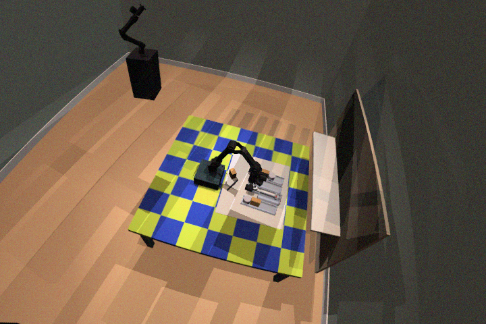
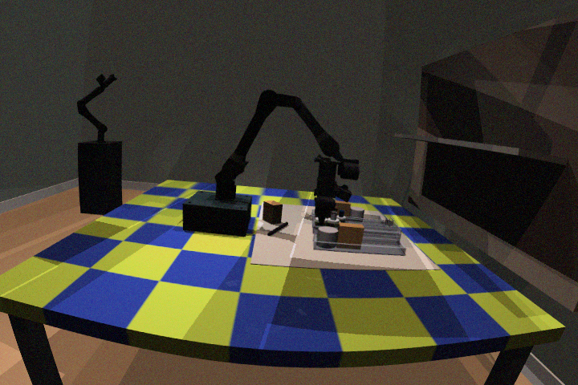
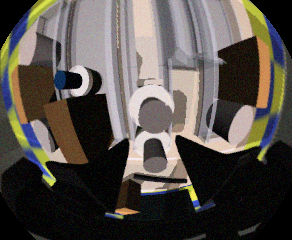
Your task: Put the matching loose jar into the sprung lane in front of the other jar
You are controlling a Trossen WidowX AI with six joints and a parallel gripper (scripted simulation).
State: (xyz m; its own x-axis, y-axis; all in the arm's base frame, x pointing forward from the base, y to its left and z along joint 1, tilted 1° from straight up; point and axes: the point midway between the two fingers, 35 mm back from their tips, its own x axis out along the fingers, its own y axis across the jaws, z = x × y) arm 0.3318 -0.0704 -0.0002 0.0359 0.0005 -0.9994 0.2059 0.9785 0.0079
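Note:
Two matching jars with grey caps and white shoulders stand upright in a row in the sprung lane [image 3: 146,30]. The rear jar [image 3: 155,114] is higher in the wrist view; the front jar [image 3: 155,154] is between my fingertips, close to the rear one. My gripper [image 1: 250,187] [image 2: 322,221] [image 3: 152,140] is open, with a finger on each side of the front jar and low over the lane's front end. The pusher plate behind the rear jar is mostly hidden, and the front stop cannot be made out. Whether the front jar touches the stop cannot be told.
A blue-capped jar [image 3: 82,81] stands in a neighbouring lane. Brown boxes [image 1: 255,201] [image 2: 351,235] [image 3: 242,72] and grey-white tins [image 1: 246,198] [image 2: 327,237] [image 3: 241,125] stand at both sides. A brown block [image 1: 233,173] [image 2: 272,212] and a black rod [image 1: 232,184] [image 2: 278,228] [image 3: 160,178] lie nearer the arm's base.

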